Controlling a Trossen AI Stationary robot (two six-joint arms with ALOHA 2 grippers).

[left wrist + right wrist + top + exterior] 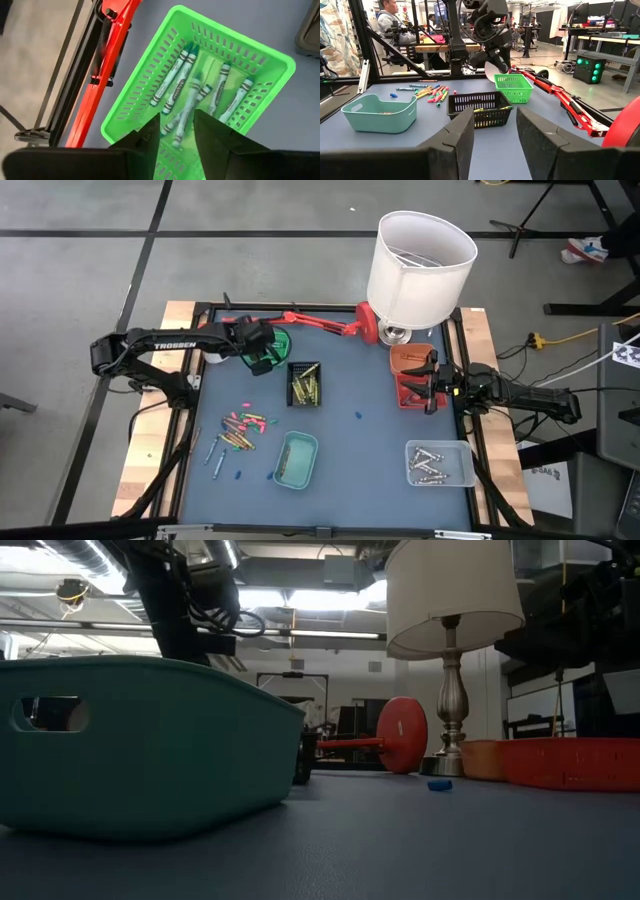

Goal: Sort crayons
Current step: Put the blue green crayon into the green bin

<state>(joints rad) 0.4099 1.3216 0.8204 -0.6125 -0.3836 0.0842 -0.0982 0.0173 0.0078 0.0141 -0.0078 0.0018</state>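
Left gripper [176,131], fingers spread, hangs over our slotted green plastic basket [150,85] of paper-wrapped green crayons [176,82]; right gripper [492,130] waits spread by the orange basket.

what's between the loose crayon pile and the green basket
Only bare blue table top, as the high view shows. The loose crayons lie nearer the front, and the green basket sits under the left gripper.
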